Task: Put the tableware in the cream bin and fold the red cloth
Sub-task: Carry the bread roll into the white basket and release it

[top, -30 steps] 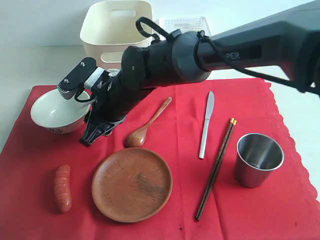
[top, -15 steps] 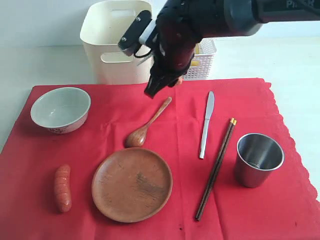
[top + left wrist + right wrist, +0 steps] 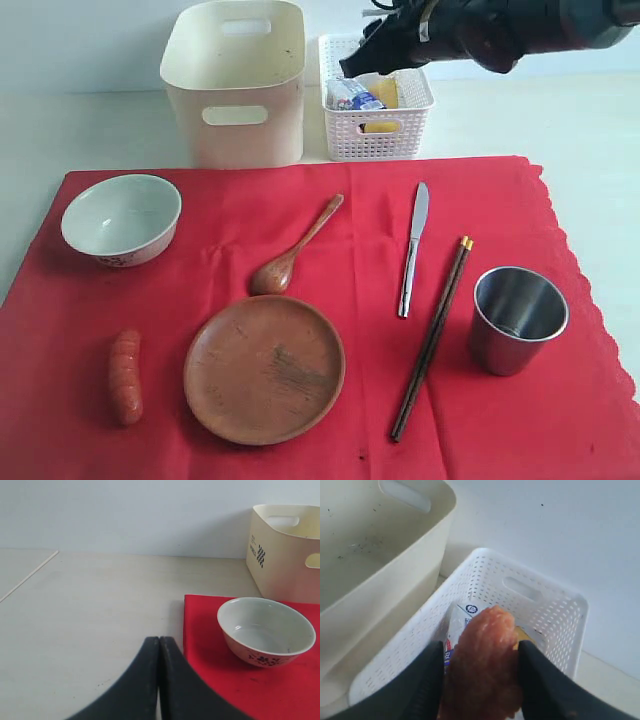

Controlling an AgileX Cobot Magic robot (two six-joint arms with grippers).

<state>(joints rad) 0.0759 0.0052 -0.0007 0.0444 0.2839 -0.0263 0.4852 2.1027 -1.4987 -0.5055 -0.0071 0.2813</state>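
Six pieces of tableware lie on the red cloth point(image 3: 230, 205), none visible inside the cream bin point(image 3: 270, 110): bowl point(image 3: 120, 215), plate point(image 3: 265, 368), spoon point(image 3: 300, 240), knife point(image 3: 412, 250), chopsticks point(image 3: 430, 339), cup point(image 3: 518, 318). One sausage point(image 3: 125, 377) also lies on the cloth, beside the plate.

On the right gripper point(image 3: 480, 650) the jaws are closed partway onto a pinkish-orange piece of food point(image 3: 482, 690), held above the white basket point(image 3: 375, 140). That basket stands just beside the cream bin and holds a carton point(image 3: 350, 95) and something yellow.
Judgement: food is being cleared. The basket opening sits directly under the jaws, so the release is straight down.

On the left gripper point(image 3: 159, 645) the jaws are pressed together with nothing between them, well above bare table point(image 3: 90, 610) just off the cloth's edge. The bowl lies ahead of these jaws, upright on the cloth corner, with the cream bin beyond it. The left arm is nearer the bowl; the right arm is well apart from it, up at the basket.
Judgement: the bowl suits the left arm. It is round with no long axis, so grip the rim, and the jaws must open first.

Knife and chopsticks lie roughly parallel, long axes running toward the bins. The spoon is slanted, handle toward the basket. These and the cup sit on the right arm's side.

Cloth is flat and unfolded; it cannot be folded until it is cleared.
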